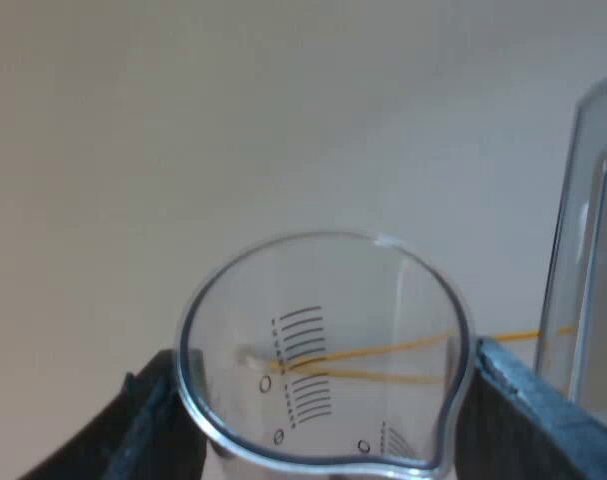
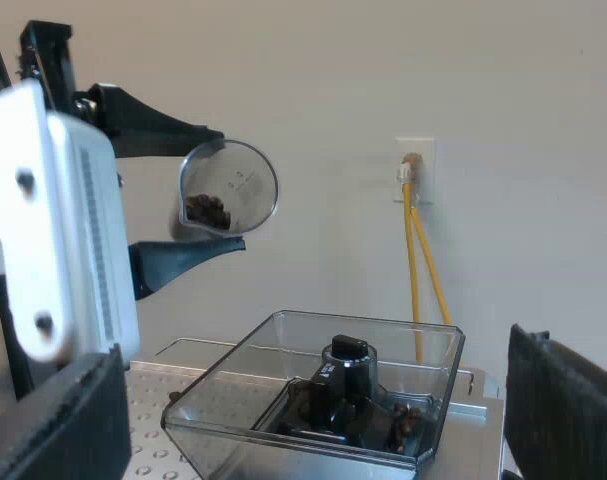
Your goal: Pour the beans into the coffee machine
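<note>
Soft even light, faint glint on the measuring glass [image 1: 323, 345]

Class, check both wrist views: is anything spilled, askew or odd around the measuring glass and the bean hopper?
Nothing stands out. The left gripper holds the measuring glass tipped on its side above the hopper, beans near its lip; that tilt suits pouring. No spilled beans are visible around the hopper.
</note>
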Available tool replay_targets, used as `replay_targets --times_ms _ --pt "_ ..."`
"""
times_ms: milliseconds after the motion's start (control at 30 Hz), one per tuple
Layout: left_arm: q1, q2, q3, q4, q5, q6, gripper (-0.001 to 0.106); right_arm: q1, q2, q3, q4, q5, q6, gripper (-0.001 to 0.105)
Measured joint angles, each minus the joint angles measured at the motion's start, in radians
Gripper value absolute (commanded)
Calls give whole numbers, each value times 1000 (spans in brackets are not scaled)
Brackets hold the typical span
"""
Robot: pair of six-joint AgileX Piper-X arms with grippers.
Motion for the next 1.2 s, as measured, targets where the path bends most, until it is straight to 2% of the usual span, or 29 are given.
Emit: replay_targets --times_ms 33,133,200,233,300,367,467,533,700,900,1000,1100,1200 --pt "0 1 -2 0 0 17 0 0 0 0 0 0 0 78" --pt "0 17 -2 0 20 133 0 0 0 0 0 0 0 78" --pt "0 20 -2 0 20 160 0 0 0 0 0 0 0 78" --pt "0 27 -2 0 20 209 0 0 0 0 0 0 0 78" --pt "0 29 -2 0 20 247 0 0 0 0 0 0 0 78" --pt "0 45 -2 0 20 375 0 0 0 0 0 0 0 78" --pt "0 50 -2 4 20 469 0 0 0 0 0 0 0 78" --pt "0 50 -2 7 34 566 0 0 0 0 0 0 0 78" --pt "0 50 -2 7 90 642 0 0 0 0 0 0 0 78" --pt "0 50 -2 30 97 733 0 0 0 0 0 0 0 78" --pt "0 50 -2 85 105 809 0 0 0 0 0 0 0 78" --pt "0 50 -2 109 108 849 0 0 0 0 0 0 0 78" --pt "0 50 -2 110 108 858 0 0 0 0 0 0 0 78"
